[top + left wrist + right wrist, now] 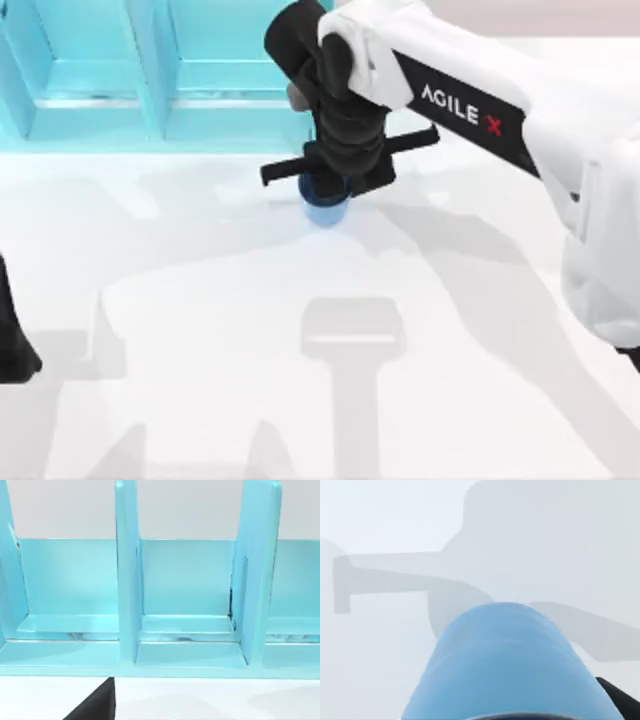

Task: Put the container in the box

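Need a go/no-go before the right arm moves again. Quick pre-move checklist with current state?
1. Blue cup under the right tool, near the table's middle: ok.
2. Cup close in front of the right wrist camera: ok.
3. Firm grip on cup: cannot tell.
4. Cup inside the turquoise box: not ok, it sits outside, in front of the box.
5. Box compartments free to receive it: ok.
6. Left arm parked at the table's left edge, off the path: ok.

A rendered test scene, not a lived-in room: a bare white worktop (200, 330) with a turquoise partitioned box (150, 80) beyond the right pincer (335, 180).
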Robot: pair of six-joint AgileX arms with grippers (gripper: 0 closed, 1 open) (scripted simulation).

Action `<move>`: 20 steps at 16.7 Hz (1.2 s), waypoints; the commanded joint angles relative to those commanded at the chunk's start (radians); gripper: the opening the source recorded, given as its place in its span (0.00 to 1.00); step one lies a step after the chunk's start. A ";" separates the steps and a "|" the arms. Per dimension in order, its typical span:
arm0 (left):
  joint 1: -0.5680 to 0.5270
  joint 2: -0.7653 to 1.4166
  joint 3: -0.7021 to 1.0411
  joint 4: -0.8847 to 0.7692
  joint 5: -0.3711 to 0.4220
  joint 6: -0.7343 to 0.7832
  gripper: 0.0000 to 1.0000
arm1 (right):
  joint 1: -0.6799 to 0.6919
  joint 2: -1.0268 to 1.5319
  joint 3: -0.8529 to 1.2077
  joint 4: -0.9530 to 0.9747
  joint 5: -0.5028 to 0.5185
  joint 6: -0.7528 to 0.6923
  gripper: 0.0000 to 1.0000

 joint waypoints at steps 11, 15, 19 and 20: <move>0.000 0.000 0.000 0.000 0.000 0.000 1.00 | -0.778 -0.516 -0.477 -0.069 -0.259 -0.753 0.00; 0.000 0.000 0.000 0.000 0.000 0.000 1.00 | -1.020 -0.657 -0.600 -0.130 -0.277 -0.873 0.00; 0.000 0.000 0.000 0.000 0.000 0.000 1.00 | -1.165 -0.744 -0.674 -0.181 -0.275 -0.933 0.00; 0.000 0.000 0.000 0.000 0.000 0.000 1.00 | -1.182 -0.754 -0.684 -0.189 -0.274 -0.940 0.00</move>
